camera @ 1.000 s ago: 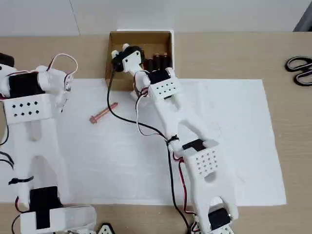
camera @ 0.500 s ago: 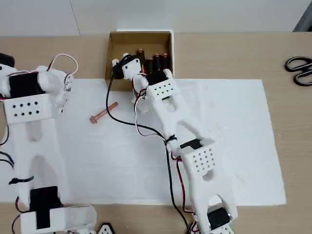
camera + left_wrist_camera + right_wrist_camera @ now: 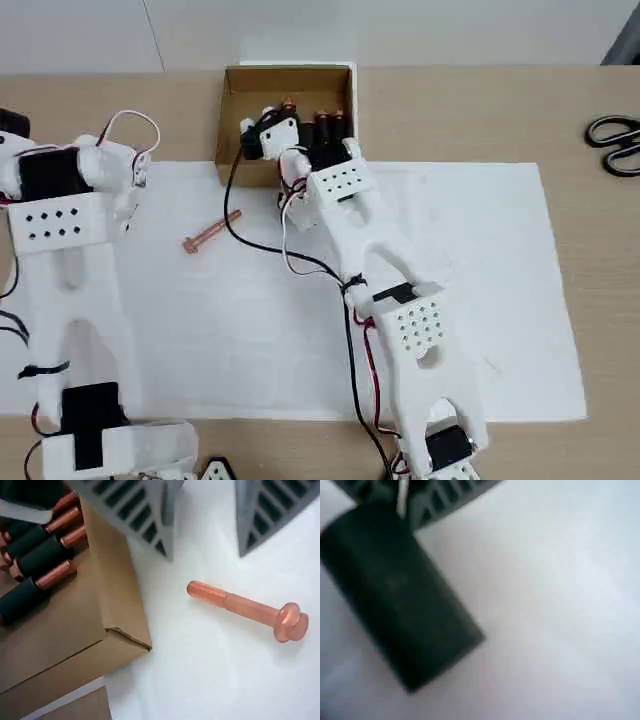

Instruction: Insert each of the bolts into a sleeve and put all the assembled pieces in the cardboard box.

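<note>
Right arm (image 3: 345, 195) has eased back a bit from the cardboard box (image 3: 238, 90), and the 1 loose bolt (image 3: 245, 609) lies just past the left end effector (image 3: 205, 550), wide open and empty, threaded tip toward the box, on the white sheet.

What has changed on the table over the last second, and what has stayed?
The right arm drew its wrist back a little from deep over the cardboard box toward the box's near edge, uncovering one more assembled piece inside. Whether it let anything go cannot be seen. The loose bolt, the left arm and the scissors stayed put.
</note>
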Motion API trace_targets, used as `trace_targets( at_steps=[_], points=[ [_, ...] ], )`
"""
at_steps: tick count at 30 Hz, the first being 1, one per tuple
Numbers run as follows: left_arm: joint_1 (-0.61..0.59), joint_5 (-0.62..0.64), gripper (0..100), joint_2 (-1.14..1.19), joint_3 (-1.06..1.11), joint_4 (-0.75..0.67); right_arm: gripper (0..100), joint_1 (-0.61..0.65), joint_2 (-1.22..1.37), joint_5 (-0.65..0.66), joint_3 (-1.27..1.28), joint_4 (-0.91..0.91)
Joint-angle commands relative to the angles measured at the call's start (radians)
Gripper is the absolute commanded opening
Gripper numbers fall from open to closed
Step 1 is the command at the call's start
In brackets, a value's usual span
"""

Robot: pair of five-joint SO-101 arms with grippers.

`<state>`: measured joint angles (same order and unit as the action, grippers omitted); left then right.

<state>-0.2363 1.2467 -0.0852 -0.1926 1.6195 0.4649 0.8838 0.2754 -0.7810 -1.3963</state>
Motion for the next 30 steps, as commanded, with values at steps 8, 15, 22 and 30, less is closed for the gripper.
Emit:
trace_targets(
  at_steps=[8,15,22,30],
  points=[
    [-0.005,-0.075,8,-0.017,-0.044,0.005,0.5,0.028,-0.008,-0.008,-0.384,-0.292],
    [-0.005,-0.091,8,-0.017,-0.044,0.005,1.3,0.036,0.027,-0.103,-0.529,-0.257],
    [-0.005,-0.091,8,-0.017,-0.044,0.005,19.0,0.059,0.105,-0.080,-0.532,-0.220],
    [-0.005,-0.091,8,-0.017,-0.044,0.005,13.1,0.070,0.137,-0.061,-0.528,-0.140]
  ],
)
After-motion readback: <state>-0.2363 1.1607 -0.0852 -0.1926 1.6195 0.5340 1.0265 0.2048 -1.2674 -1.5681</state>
